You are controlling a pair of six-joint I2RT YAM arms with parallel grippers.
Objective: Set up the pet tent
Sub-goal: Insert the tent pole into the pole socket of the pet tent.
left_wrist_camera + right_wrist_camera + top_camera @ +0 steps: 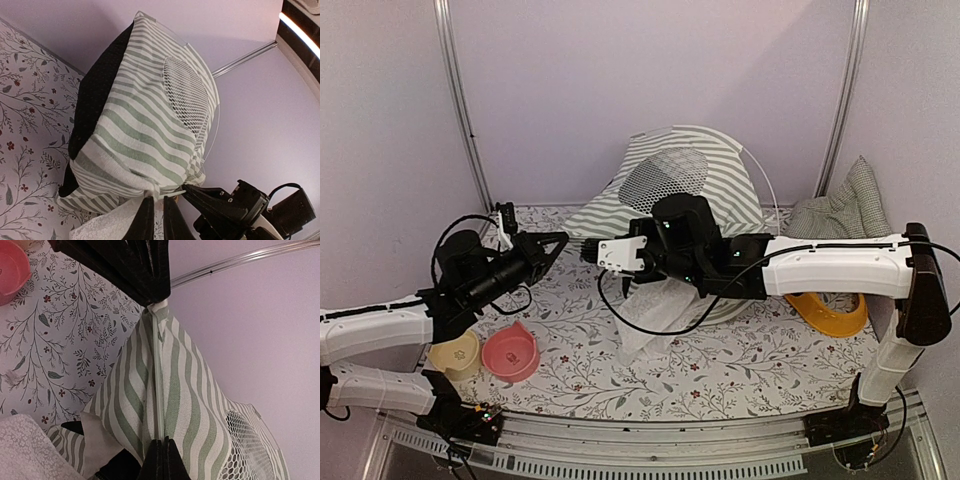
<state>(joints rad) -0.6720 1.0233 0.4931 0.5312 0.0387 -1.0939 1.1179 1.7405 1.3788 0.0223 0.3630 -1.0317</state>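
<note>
1. The pink bowl is sitting nearest, at the front left of the floral tabletop.
2. The left arm is reaching past the pink bowl. Its forearm is lying low and its wrist is angling away and to the right. The left gripper is pinching the white-edged corner of the pet tent, its fingers pressed almost together.
3. The right arm is bending at its elbow far to the right of the pink bowl and stretching its white forearm level and leftward. The right gripper is nipping the tent's striped seam, fingers squeezed tight, just beside the left gripper.
4. The lace curtain is spilling onto the tabletop to the right of the pink bowl, under the right forearm.
5. The pet tent is leaning beyond and to the right of the pink bowl. Its long axis is running from the pinched corner rightward and away, and its mesh window is facing upward.
</note>
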